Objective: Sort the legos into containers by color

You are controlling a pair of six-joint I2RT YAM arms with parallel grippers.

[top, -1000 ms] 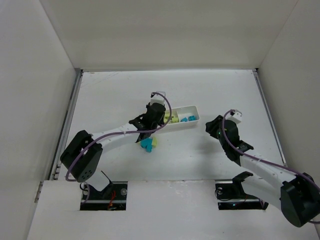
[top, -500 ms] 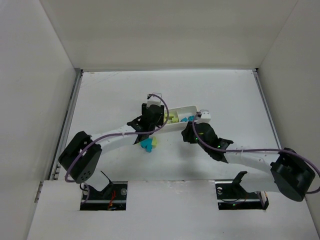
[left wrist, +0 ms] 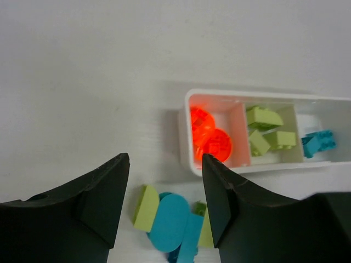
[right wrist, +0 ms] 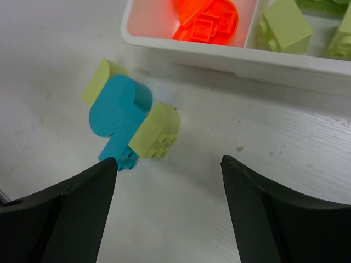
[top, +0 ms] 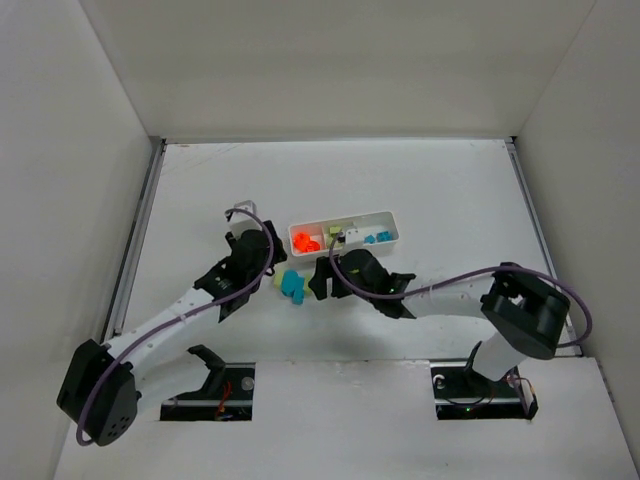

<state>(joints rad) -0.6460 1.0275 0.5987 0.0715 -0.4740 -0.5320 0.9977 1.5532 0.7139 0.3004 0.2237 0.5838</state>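
Observation:
The white tray lies mid-table with three containers: orange-red legos on the left, pale green legos in the middle, cyan legos on the right. A loose cluster of cyan and green legos lies just in front of the tray's left end. My left gripper is open just left of the cluster. In the left wrist view that cluster shows between the open left gripper. My right gripper is open right of it; in its wrist view the right gripper faces the cyan piece and a green brick.
White walls enclose the table on three sides. A metal rail runs along the left edge. The tray's front wall stands close behind the loose cluster.
The left arm drew back leftward from over the tray and its jaws opened. The right arm swung from the right side across to the loose cluster and opened wide.

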